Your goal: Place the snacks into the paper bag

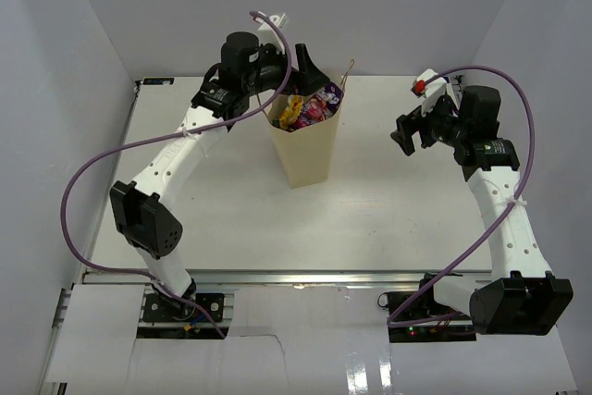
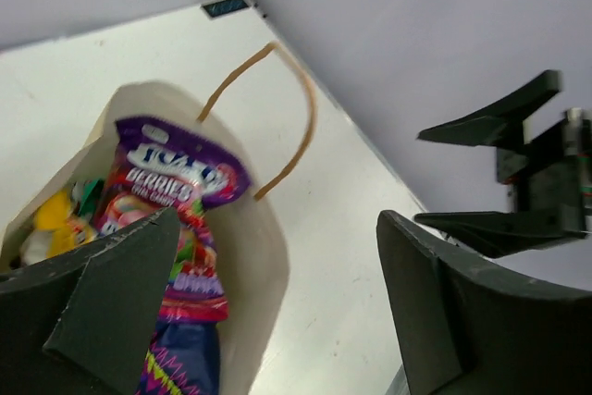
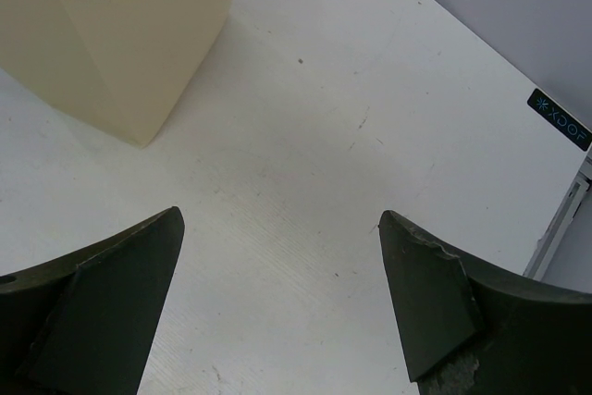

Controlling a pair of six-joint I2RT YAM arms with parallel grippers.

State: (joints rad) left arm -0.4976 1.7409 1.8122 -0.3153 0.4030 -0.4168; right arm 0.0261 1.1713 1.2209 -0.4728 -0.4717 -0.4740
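Observation:
The tan paper bag stands upright at mid-table with several snacks inside. In the left wrist view a purple and magenta berry packet sticks up in the bag's mouth, with yellow and green packets beside it and one loop handle raised. My left gripper is open and empty, hovering at the bag's far rim. My right gripper is open and empty above bare table, right of the bag. It also shows in the left wrist view.
White enclosure walls stand close on the left, back and right of the table. A small dark label sits at the table's back corner, also seen in the left wrist view.

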